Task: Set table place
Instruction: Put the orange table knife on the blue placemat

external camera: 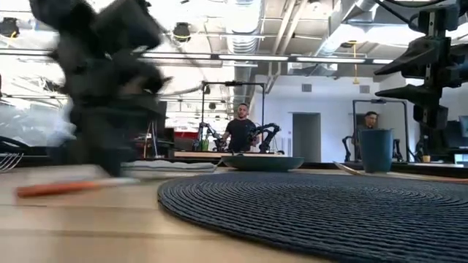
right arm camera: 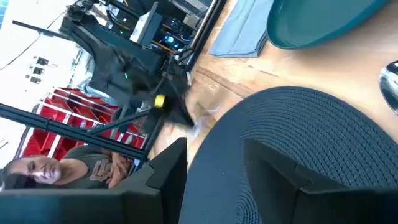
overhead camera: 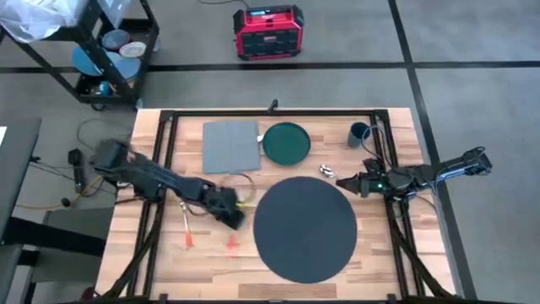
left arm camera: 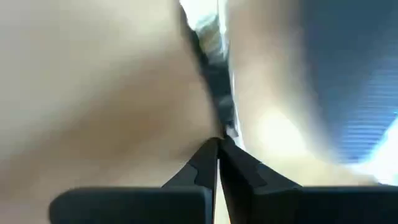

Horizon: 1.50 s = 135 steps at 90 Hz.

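Left end effector (overhead camera: 229, 213) low on the worktop (overhead camera: 152, 262), just left of the charcoal placemat (overhead camera: 305, 228).

High view: placemat front-centre, nearer the right arm; right end effector (overhead camera: 348, 181) just off its upper right edge.
Low view: placemat (external camera: 329, 212) flat.
Left wrist: fingers (left arm camera: 205, 165) pressed together on a thin utensil (left arm camera: 214, 74), long axis running away from the tips.
Right wrist: fingers (right arm camera: 168, 168) spread, nothing between.
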### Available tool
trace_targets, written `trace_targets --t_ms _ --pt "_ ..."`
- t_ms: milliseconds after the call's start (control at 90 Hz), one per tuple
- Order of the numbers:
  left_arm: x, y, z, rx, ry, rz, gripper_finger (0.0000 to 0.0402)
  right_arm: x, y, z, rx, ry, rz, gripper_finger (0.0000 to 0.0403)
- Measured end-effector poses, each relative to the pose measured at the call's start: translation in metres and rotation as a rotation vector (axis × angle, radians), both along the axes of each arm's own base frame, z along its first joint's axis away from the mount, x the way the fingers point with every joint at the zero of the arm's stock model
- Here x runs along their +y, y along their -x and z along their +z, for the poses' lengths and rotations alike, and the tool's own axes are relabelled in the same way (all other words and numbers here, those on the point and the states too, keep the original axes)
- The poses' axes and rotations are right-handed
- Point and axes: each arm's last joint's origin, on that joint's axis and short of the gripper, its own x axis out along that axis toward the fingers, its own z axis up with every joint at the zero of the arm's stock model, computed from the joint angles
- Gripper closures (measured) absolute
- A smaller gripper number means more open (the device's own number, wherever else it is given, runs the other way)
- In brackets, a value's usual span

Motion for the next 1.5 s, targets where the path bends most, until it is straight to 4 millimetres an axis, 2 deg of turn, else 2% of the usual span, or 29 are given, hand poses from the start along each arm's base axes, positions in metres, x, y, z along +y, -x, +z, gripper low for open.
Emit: trace_targets --t_ms 156,333,389,511,700,822,900,1078,1122,1178,1278,1422,1500 --pt "0.005 0.011 0.050 -0.279 -0.003 0.012 0.0401 0.000 0.000 0.001 -0.009 0.003 0.000 0.0259" --pt "0.003 0.012 0.062 -0.390 0.002 0.036 0.0401 0.000 0.000 0.002 -0.016 -0.005 -0.002 0.0259" --pt "0.002 0.010 0.056 -0.348 -0.004 0.068 0.0401 0.000 0.000 0.001 -0.013 -0.004 -0.002 0.0259" --pt "-0.002 0.007 0.026 -0.179 -0.041 0.127 0.0401 0.000 0.000 0.002 -0.016 -0.006 -0.004 0.0259" --pt "-0.011 -0.013 0.005 -0.201 -0.013 0.112 0.0397 0.000 0.000 0.002 -0.019 -0.014 -0.010 0.0259" --pt "-0.013 -0.025 0.016 -0.339 0.043 0.074 0.0366 0.000 0.000 0.002 -0.020 -0.014 -0.010 0.0259" --pt "-0.009 -0.023 0.025 -0.372 0.044 0.068 0.0335 0.000 0.000 0.002 -0.021 -0.014 -0.009 0.0259" --pt "-0.001 -0.013 0.061 -0.514 0.058 0.042 0.0250 -0.001 0.000 0.002 -0.021 -0.010 -0.010 0.0259" --pt "0.002 -0.008 0.064 -0.458 0.067 0.072 0.0230 -0.001 -0.001 0.002 -0.020 -0.009 -0.013 0.0259" --pt "0.007 -0.001 0.067 -0.295 0.062 0.147 0.0214 -0.002 -0.001 0.002 -0.017 -0.008 -0.019 0.0259" --pt "0.010 0.008 0.078 0.007 -0.087 0.203 0.0215 -0.003 -0.001 0.001 -0.012 -0.007 -0.029 0.0259" --pt "0.006 -0.014 0.122 0.068 -0.299 0.127 0.0260 -0.004 -0.001 0.001 -0.006 -0.006 -0.042 0.0259" --pt "0.005 -0.031 0.127 0.117 -0.408 -0.042 0.0290 -0.005 -0.001 0.000 -0.004 -0.005 -0.045 0.0259"
